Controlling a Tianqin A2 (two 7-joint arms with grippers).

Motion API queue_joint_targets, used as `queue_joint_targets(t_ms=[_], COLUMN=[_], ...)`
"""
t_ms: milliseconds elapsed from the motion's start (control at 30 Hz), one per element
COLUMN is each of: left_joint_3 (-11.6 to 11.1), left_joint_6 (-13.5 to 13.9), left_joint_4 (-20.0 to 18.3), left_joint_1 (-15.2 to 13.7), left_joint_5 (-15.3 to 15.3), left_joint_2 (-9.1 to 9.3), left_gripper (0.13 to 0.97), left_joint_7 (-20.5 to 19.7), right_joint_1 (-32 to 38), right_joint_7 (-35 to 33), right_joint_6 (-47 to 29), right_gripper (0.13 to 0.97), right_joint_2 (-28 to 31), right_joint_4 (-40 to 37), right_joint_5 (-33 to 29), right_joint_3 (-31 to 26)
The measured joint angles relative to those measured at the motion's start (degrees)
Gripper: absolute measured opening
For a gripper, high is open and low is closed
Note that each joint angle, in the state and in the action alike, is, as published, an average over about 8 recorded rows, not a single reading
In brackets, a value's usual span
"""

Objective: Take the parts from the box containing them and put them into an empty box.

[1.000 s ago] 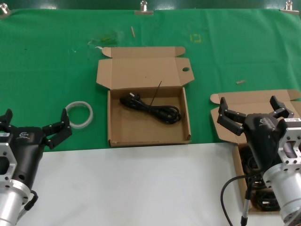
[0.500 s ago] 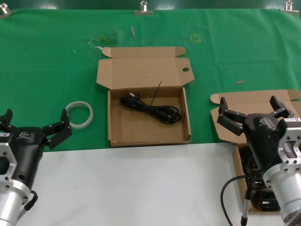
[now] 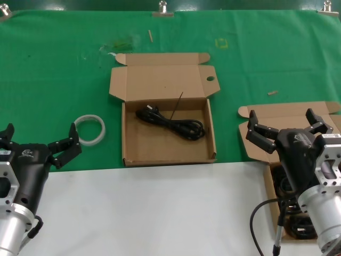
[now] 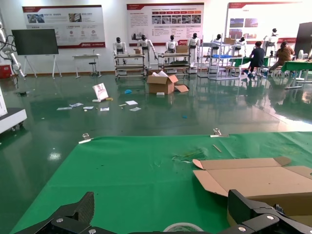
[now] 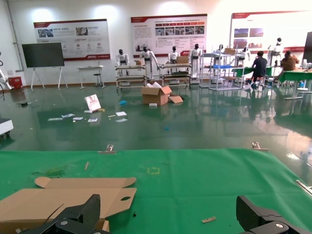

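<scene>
The box with a round hole in its lid flap (image 3: 169, 146) lies open in the middle of the green mat and holds one coiled black cable (image 3: 170, 124). The other box (image 3: 277, 112) lies open at the right, partly hidden behind my right arm, with more black cables (image 3: 298, 226) in it. My right gripper (image 3: 283, 121) is open and empty above that box's lid. My left gripper (image 3: 40, 136) is open and empty at the lower left. The holed lid (image 5: 58, 200) shows in the right wrist view beside the open right gripper (image 5: 168, 214). The left wrist view shows the open left gripper (image 4: 163, 214).
A white translucent ring (image 3: 89, 129) lies on the mat just beyond my left gripper and shows in the left wrist view (image 4: 183, 227). A small wood chip (image 3: 272, 93) lies at the back right. A white tabletop (image 3: 160, 208) runs along the front.
</scene>
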Motion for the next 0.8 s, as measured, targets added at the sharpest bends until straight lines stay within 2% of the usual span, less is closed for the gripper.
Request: queue_joint_targets(t_ms=[800], left_joint_3=[0.0], left_joint_6=[0.0], left_joint_4=[0.0], left_joint_1=[0.0], left_joint_5=[0.0], left_joint_2=[0.00], left_gripper=[0.966], left_joint_7=[0.0], right_joint_1=[0.0], right_joint_7=[0.0], right_joint_6=[0.0], right_gripper=[0.966], right_joint_2=[0.0], right_joint_4=[0.0], right_joint_5=[0.0], right_joint_3=[0.0])
